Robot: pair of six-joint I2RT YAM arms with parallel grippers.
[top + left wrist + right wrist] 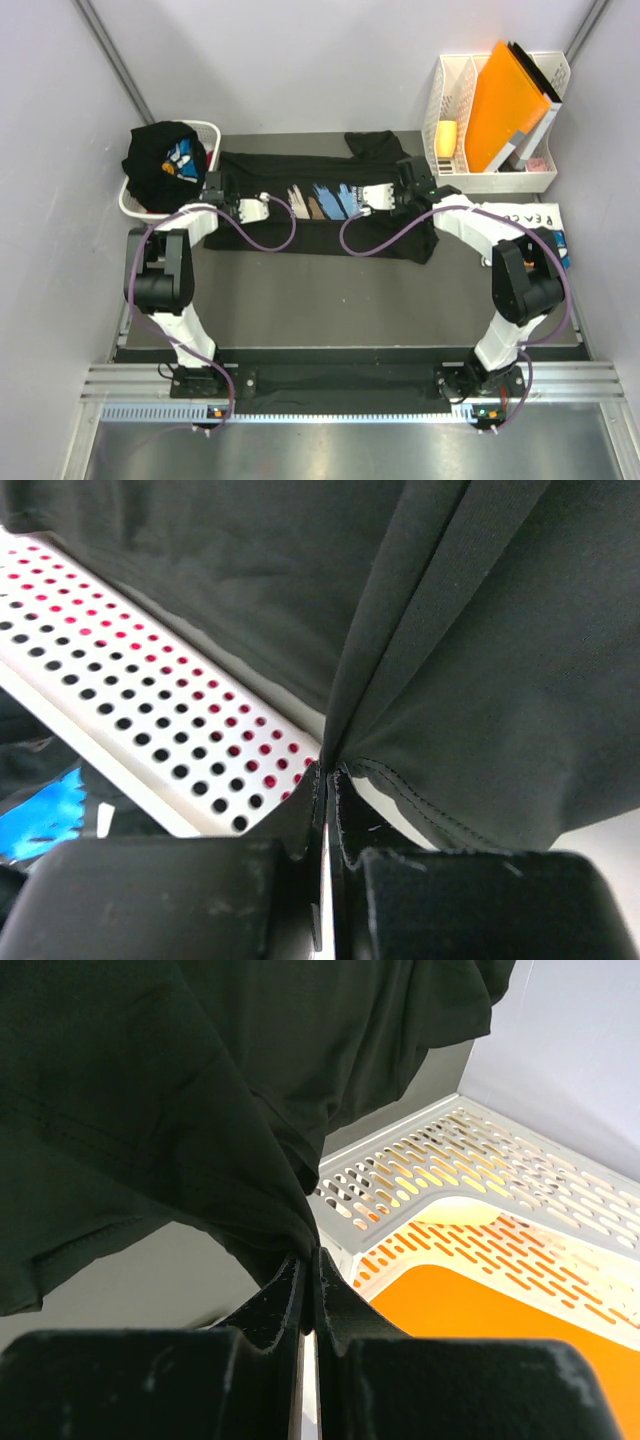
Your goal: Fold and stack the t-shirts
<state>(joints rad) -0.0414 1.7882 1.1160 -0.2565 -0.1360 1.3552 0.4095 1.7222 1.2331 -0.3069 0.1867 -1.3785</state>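
item: black printed tee (pixel 325 200), centre frame, soft, light, limp | left gripper (pixel 327 780), right gripper (pixel 310 1258): clamped tight, each pinching a fabric edge | hold: seamed edges, corners

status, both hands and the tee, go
Left hand shut on black printed tee. Right hand shut on it too, spread between them. Laundry basket close on left, desk organizer close on right.

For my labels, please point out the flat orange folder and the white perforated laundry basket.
Flat orange folder (pixel 505 105): top view, its front face.
White perforated laundry basket (pixel 150 680): left wrist view, its perforated wall.
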